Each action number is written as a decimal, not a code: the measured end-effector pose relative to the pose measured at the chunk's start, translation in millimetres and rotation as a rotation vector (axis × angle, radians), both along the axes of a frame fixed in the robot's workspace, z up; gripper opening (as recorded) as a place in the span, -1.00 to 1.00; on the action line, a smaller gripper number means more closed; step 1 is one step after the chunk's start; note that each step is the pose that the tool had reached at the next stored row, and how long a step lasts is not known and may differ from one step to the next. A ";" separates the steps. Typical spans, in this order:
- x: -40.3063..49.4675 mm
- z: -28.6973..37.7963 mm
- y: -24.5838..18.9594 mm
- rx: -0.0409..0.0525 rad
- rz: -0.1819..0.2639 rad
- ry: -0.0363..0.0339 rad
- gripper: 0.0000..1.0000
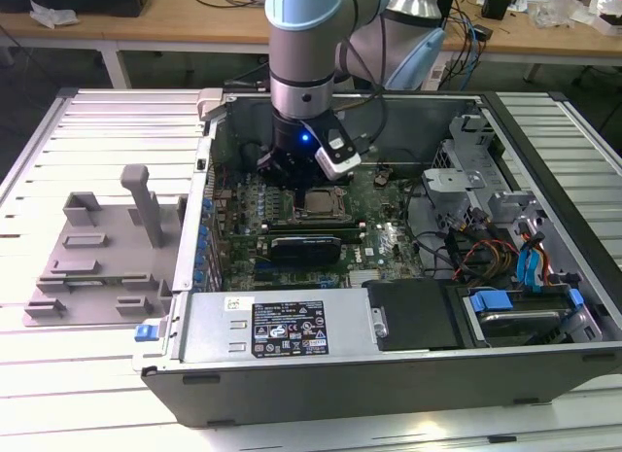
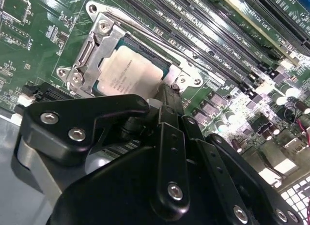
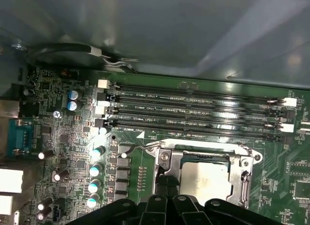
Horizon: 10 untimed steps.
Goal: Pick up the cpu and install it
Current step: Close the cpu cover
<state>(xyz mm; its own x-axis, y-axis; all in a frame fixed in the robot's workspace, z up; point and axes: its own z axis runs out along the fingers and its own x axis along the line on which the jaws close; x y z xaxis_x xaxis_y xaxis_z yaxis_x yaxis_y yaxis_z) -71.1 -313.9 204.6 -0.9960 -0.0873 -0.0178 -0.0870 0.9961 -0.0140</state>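
The black gripper is set at the edge of the flat silver square cpu, which lies within the grey metal socket frame. Seating is judged to be in hand; gentle, level pressure is called for.

Cpu top — smooth, silvery metal; socket frame — shiny bare metal.

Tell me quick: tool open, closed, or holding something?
Tool: cannot be told; it hangs at the edge of the cpu, which lies in its socket.
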 end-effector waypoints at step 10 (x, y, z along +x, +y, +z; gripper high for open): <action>0.0 -1.9 0.0 0.0001 0.000 0.0002 -0.79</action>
